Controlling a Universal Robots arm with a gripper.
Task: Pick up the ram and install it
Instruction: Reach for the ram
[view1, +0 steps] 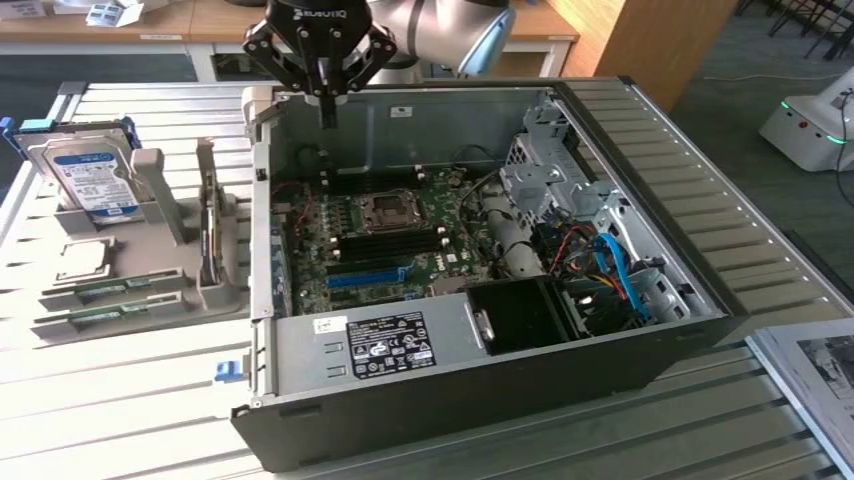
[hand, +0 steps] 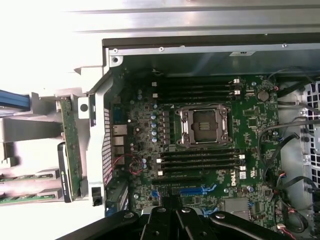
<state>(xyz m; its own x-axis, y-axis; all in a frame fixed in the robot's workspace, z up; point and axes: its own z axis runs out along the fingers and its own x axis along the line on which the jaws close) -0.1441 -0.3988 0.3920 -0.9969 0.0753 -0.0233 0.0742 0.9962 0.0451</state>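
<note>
Near end of open computer case (view1: 400, 425) sits closest to the exterior camera, with labelled power supply (view1: 380, 345) just inside that end.

Exterior view's left: grey fixture (view1: 150, 185) on slatted worktop (view1: 120, 400). Hard drive (view1: 87, 178) stands upright in it, and a square chip (view1: 83, 262) lies flat in front of the drive. The ram (view1: 118, 289) lies flat in a fixture slot, well apart from the end effector. A second green stick (view1: 107, 316) lies just beside it, on the camera side. A green board (view1: 210, 240) stands on edge in the fixture's tall stand, next to the case wall. Small blue clip (view1: 230, 372) is on the worktop by the case corner.

Centre: motherboard (view1: 387, 240) inside the case, with CPU socket (view1: 390, 207), dark memory slots (hand: 200, 160) and a blue slot (view1: 363, 277). End effector (view1: 327, 115) hangs over the case's far wall, fingers pressed together, gripping nothing.

Exterior view's right: blue cables (view1: 621, 270) in the case, white machine (view1: 814, 125) on the floor.
</note>
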